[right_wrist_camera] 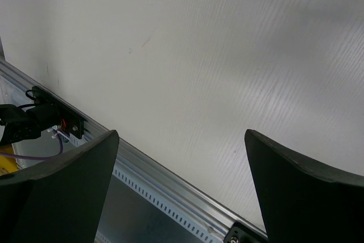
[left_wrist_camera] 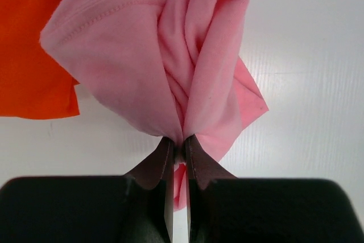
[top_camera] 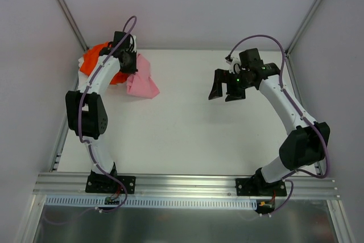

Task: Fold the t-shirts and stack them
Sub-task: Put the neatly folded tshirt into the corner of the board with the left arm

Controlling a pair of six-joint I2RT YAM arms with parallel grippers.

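The light pink t-shirt (top_camera: pixel 142 82) lies bunched at the back left of the white table, next to the bright orange t-shirt (top_camera: pixel 95 60), which the left arm partly hides. My left gripper (top_camera: pixel 128 61) is shut on a fold of the pink t-shirt (left_wrist_camera: pixel 170 55); in the left wrist view the cloth is pinched between the fingertips (left_wrist_camera: pixel 196 157) and fans out above them, with the orange t-shirt (left_wrist_camera: pixel 34 44) at the left. My right gripper (top_camera: pixel 226 90) is open and empty, held above the table at the right; its view shows bare table and the aluminium rail between the fingers (right_wrist_camera: pixel 296 186).
The white table (top_camera: pixel 187 129) is walled at the back and sides. An aluminium rail (top_camera: pixel 187 183) runs along the near edge, where both arm bases are bolted. The rail also shows in the right wrist view (right_wrist_camera: pixel 159 180).
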